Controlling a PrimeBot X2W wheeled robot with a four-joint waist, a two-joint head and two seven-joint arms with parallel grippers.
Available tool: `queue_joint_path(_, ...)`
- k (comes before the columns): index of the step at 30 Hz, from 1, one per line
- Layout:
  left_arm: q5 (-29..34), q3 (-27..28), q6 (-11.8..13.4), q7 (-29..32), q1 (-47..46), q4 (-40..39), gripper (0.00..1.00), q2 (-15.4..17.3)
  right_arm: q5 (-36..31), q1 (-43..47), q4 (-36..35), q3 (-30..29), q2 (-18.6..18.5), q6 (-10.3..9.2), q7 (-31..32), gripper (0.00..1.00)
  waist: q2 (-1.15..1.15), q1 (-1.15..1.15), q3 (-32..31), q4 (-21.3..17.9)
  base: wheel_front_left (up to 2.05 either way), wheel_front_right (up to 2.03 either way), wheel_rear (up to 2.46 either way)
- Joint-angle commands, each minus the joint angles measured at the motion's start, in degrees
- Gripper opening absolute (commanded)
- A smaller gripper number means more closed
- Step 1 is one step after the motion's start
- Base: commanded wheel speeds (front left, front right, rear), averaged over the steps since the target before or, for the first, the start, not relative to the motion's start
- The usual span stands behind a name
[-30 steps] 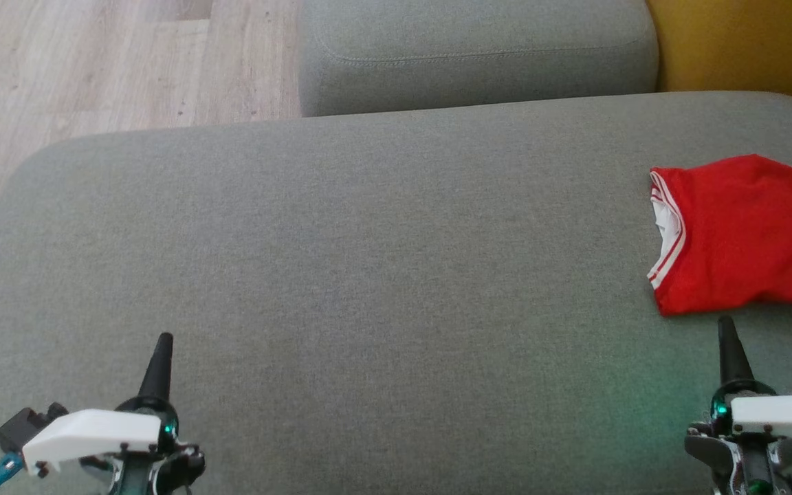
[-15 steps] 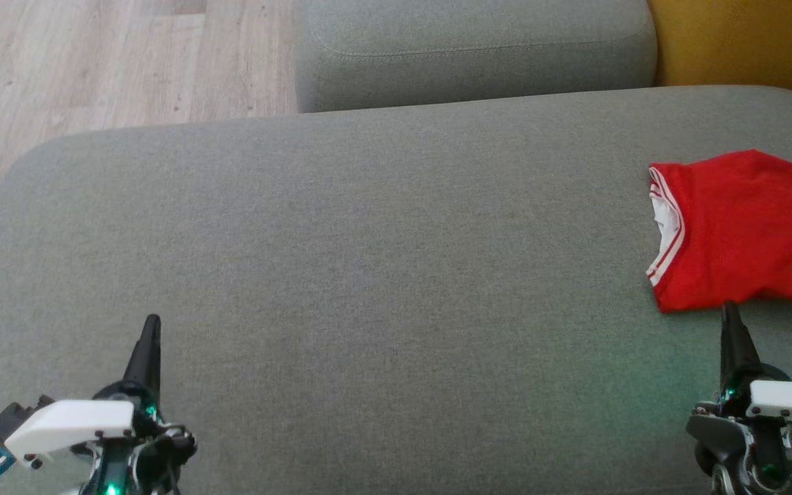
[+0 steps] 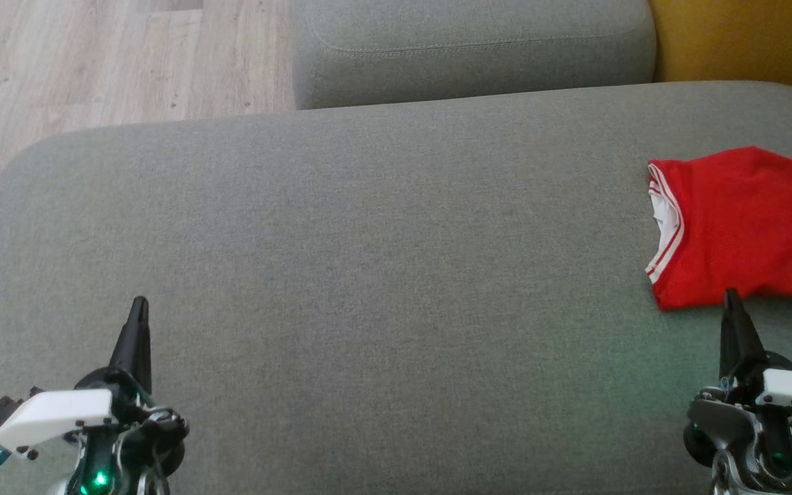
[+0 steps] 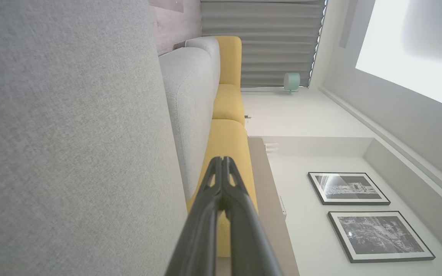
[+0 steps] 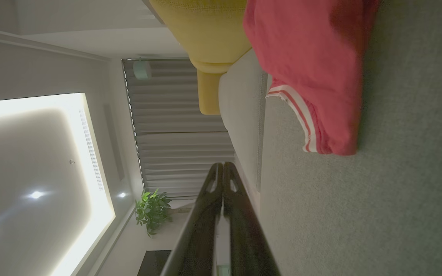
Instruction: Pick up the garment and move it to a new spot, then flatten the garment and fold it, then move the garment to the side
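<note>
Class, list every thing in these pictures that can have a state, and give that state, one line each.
Red garment, lying folded on the grey cushion, not gripped.
Left gripper, shut, empty.
Right gripper, shut, empty, tip by the garment's near edge.
Curtain, drawn closed.
Ceiling spotlights, on.

Garment (image 3: 746, 227) lies on the big cushion (image 3: 368, 240) at its right edge, mid-depth, open end facing left. Left gripper (image 3: 139, 306) is over the cushion's near-left part, right gripper (image 3: 731, 299) near-right w/ tip right at the garment's near edge; contact can't be told. Behind the big cushion: smaller cushion (image 3: 471, 41) far-centre, floor (image 3: 93, 62) far-left, another sofa piece (image 3: 746, 41) far-right.
</note>
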Motion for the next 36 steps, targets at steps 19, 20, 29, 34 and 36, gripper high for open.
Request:
queue_joint_path(19, 0.1, 2.6, -0.4, 0.6, -2.9, -1.6, 0.00, 0.3, 0.4, -2.7, -1.8, 1.2, -0.5, 0.44, 0.3, 0.00, 0.00, 0.00, 0.0, 0.0, 0.00, 0.00, 0.00)
queue_joint_path(20, 0.1, 2.6, -0.4, 0.6, -2.9, -1.6, 0.00, 0.3, 0.4, -2.7, -1.8, 1.2, -0.5, 0.44, 0.3, 0.00, 0.00, 0.00, 0.0, 0.0, 0.00, 0.00, 0.00)
queue_joint_path(29, 0.2, 2.7, -0.4, 0.7, -3.0, -1.6, 0.00, 0.2, 0.4, -2.7, -1.8, 1.2, -0.5, 0.44, 0.3, 0.00, 0.00, 0.00, 0.0, 0.0, 0.00, 0.00, 0.00)
queue_joint_path(34, 0.2, 2.8, -0.4, 0.8, -3.0, -1.6, 0.00, 0.2, 0.4, -2.7, -1.8, 1.2, -0.5, 0.44, 0.3, 0.00, 0.00, 0.00, 0.0, 0.0, 0.00, 0.00, 0.00)
queue_joint_path(36, 0.3, 2.8, -0.4, 0.8, -3.0, -1.6, 0.00, 0.2, 0.4, -2.7, -1.8, 1.2, -0.5, 0.44, 0.3, 0.00, 0.00, 0.00, 0.0, 0.0, 0.00, 0.00, 0.00)
